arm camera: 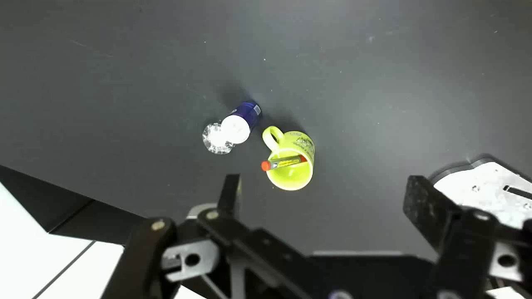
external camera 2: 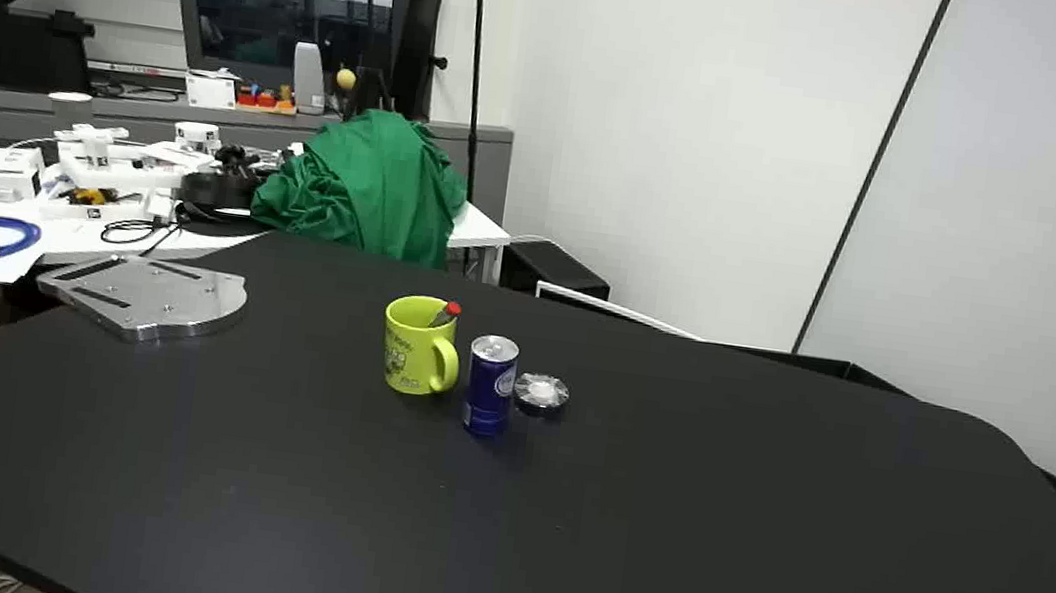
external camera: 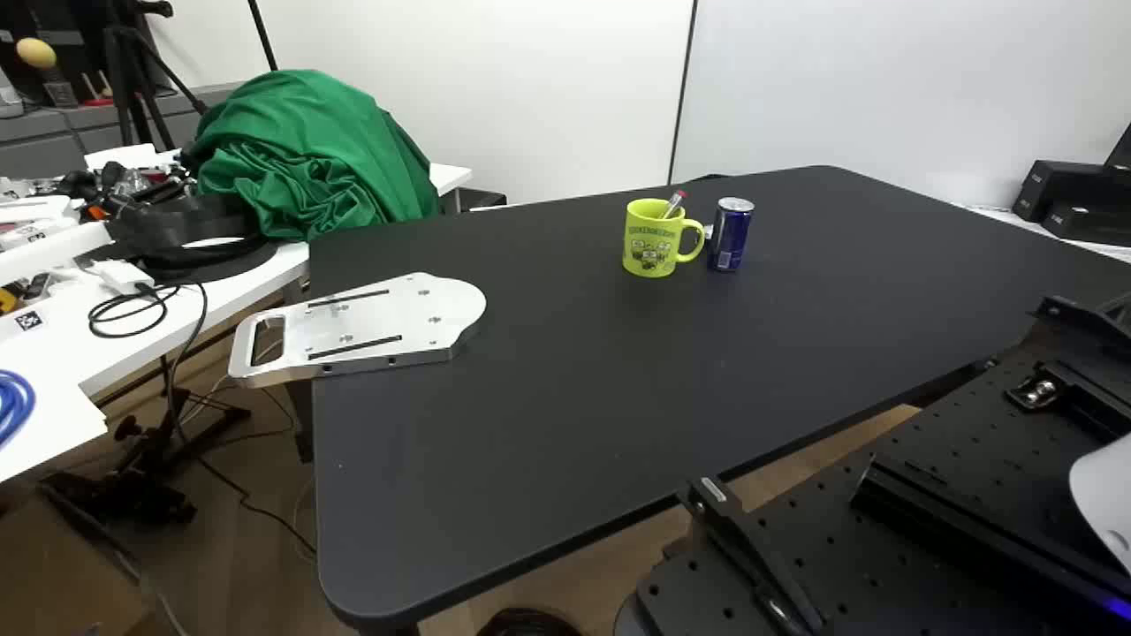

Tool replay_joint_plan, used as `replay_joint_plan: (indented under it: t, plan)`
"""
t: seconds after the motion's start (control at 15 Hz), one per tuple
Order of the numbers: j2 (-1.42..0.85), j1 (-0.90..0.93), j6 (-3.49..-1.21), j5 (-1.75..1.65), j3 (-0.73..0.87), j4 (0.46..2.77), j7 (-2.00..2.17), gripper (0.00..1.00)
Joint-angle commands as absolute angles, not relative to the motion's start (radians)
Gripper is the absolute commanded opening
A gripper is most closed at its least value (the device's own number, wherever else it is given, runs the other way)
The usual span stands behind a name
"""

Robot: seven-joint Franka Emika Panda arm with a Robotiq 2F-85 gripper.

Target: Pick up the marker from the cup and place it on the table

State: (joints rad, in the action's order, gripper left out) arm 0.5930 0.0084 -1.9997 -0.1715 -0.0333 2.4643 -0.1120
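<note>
The marker (external camera: 674, 204), a grey stick with red ends, leans inside the yellow-green cup (external camera: 651, 247). Its red end sticks out over the rim on the handle side, also in an exterior view (external camera 2: 446, 315) and the wrist view (arm camera: 284, 162). The cup stands upright on the black table (external camera: 548, 424), also in an exterior view (external camera 2: 407, 359) and the wrist view (arm camera: 305, 143). My gripper (arm camera: 324, 182) is open and empty, high above the table, with the cup ahead of its fingertips, nearer the left finger. Two dark tips at the top edge of an exterior view look like its fingers.
A dark blue can (external camera 2: 489, 393) stands close beside the cup's handle. A clear, shiny round disc (external camera 2: 541, 392) lies by the can. A silver metal plate (external camera: 380, 318) overhangs the table edge. A cluttered white desk (external camera: 53, 353) with a green cloth (external camera: 309, 150) stands beside the table.
</note>
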Motion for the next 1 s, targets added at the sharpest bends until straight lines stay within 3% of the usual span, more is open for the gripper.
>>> replay_joint_plan:
  t: [0.0,0.4,0.93]
  plan:
    - [0.592,0.017,-1.997,-0.176,-0.027,2.461,-0.108,1.00]
    - [0.593,0.017,-1.999,-0.175,-0.027,2.461,-0.108,1.00]
    - [0.328,0.055,-2.038,-0.092,0.099,2.307,-0.414,1.00]
